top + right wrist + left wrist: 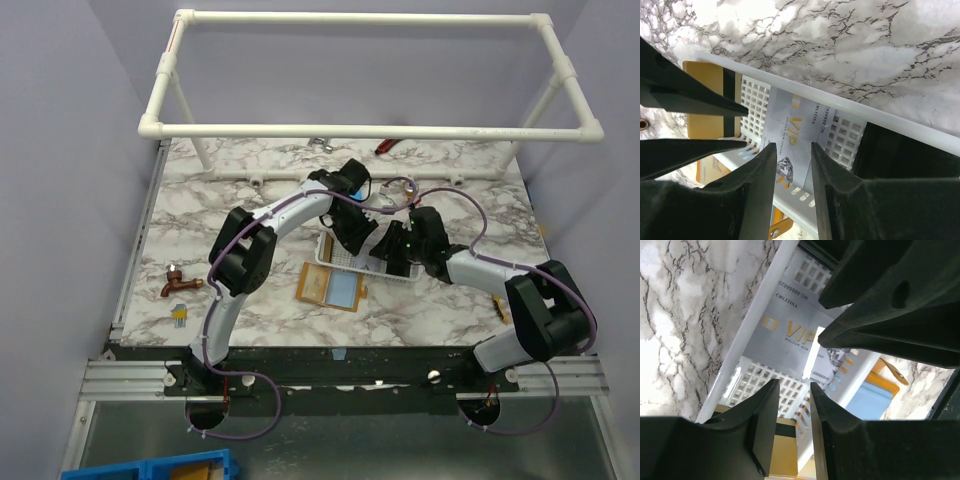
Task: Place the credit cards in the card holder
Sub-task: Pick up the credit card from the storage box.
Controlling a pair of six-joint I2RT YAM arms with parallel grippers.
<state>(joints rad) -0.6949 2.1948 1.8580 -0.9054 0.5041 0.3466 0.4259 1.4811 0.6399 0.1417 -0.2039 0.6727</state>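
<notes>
**Both pincers hanging over the basket card**

Left pincer [792, 387] and right pincer [792, 147] are both hanging partly open and gripping nothing, close together above the white mesh basket [855, 107]. Silvery-white VIP card [790, 125] is lying flat on the basket floor under them. Orange card holder [315, 282] is lying on the marble table [250, 190] just in front of the basket, with a blue rectangle [343, 291] sitting on it.
</notes>
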